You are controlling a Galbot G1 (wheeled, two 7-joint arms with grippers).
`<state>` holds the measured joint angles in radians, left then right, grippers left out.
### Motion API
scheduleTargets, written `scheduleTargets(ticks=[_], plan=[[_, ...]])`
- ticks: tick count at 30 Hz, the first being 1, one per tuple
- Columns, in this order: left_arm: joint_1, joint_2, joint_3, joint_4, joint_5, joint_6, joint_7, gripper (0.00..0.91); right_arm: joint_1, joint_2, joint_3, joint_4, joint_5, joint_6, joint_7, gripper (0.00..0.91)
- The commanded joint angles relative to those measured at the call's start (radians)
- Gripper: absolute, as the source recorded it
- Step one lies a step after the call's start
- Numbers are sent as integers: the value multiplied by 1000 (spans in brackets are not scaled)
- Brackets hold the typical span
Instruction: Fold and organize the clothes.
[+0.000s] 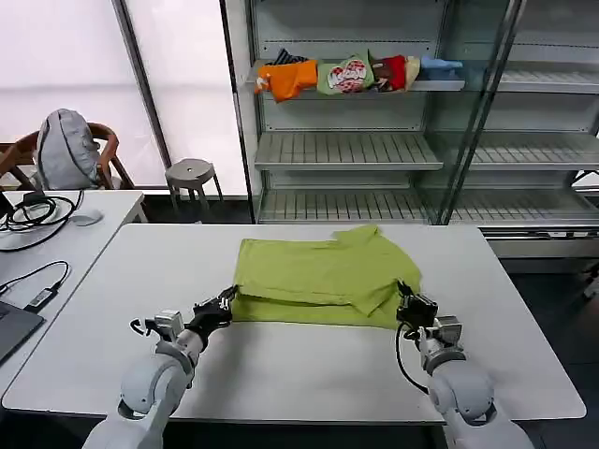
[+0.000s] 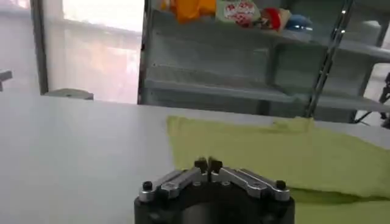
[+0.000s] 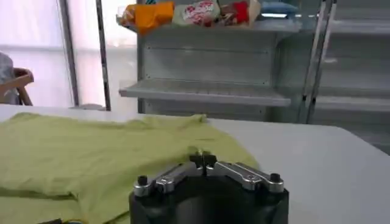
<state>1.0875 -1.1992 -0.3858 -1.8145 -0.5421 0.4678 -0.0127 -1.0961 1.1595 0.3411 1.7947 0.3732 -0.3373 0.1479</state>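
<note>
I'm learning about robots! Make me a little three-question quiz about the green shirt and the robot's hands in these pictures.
1. True or false: the lime-green T-shirt lies on the white table.
2. Which corner of the T-shirt is the left hand at? A) near-left B) far-right C) none, it is up at the shelf
3. Fill in: in the right wrist view, the fingertips of the right hand look ____ together.

Key
1. True. It is spread partly folded near the table's middle.
2. A. The right hand is at the near-right corner.
3. Closed. The fingertips meet in the right wrist view.
</note>
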Motion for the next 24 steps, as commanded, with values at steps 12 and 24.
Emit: scheduleTargets(ticks=[12, 24], plan=[[-9, -3, -7, 23, 11, -39, -3, 907, 33, 23, 28, -51, -17, 0, 32, 907], [134, 6, 42, -119, 151, -31, -26, 907, -195, -18, 87, 166, -1, -49, 24, 907]])
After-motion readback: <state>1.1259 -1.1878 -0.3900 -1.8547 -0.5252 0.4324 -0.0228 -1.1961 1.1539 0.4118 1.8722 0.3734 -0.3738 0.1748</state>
